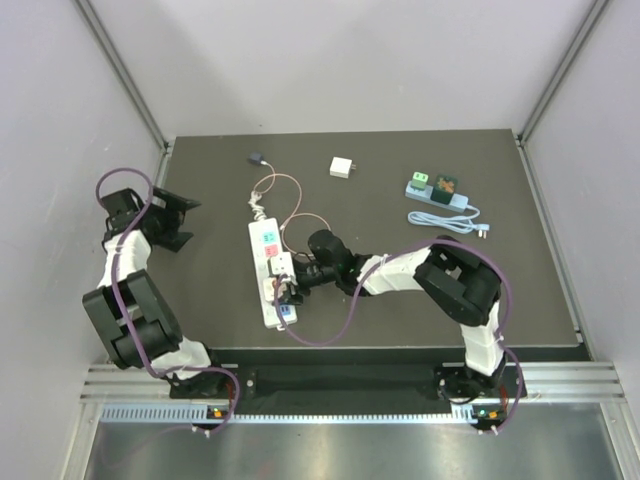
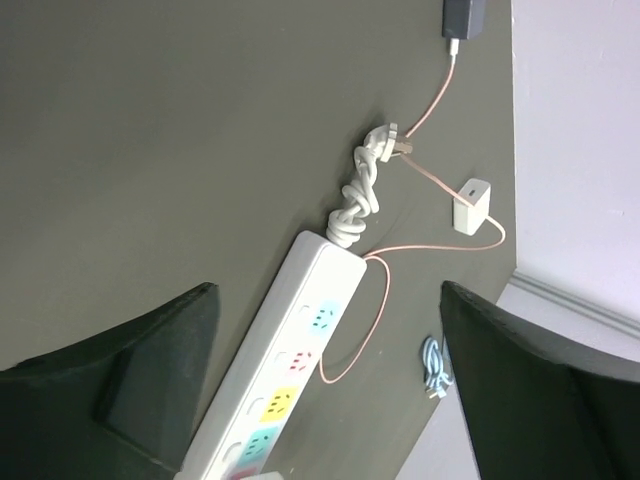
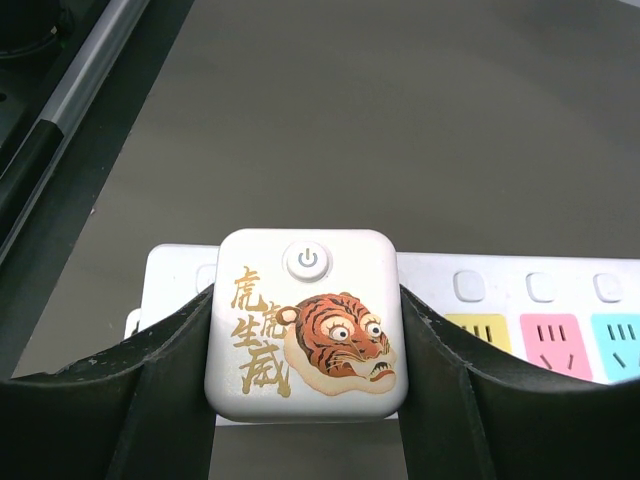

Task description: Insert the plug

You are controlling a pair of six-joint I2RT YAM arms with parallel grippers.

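Currently the right pincer (image 1: 292,280) reaches across the bench (image 1: 500,290) to the near end of the strip (image 1: 270,270). Wrist view: it is clenched on the plug (image 3: 306,335), a white square block with a tiger print, one finger on each side. Plug face sits over the end of the strip, beside the yellow socket (image 3: 478,330). Pins hidden under the block; cannot tell whether they are in the holes or only resting on top.

Left pincer (image 1: 178,222) is well apart at the left of the bench, released, grasping nothing. It looks down the strip from afar and does not touch it.

Risks, as judged from this:
- Strip lies loose with nothing pinning it. A push that is off vertical could slide or rock it, and the pins would ride off the holes.
- Pins cannot be checked from any view. If they are a little off, a hard press could jam or bend them.
- Grip is on two smooth flat sides only. Resistance at the pins could let the block twist or slip between the fingers.
- Pink cable (image 2: 432,100) loops close by the strip; a sliding strip could drag it.
- Lifting away before letting go would pull the plug back out, or hoist the strip with it.
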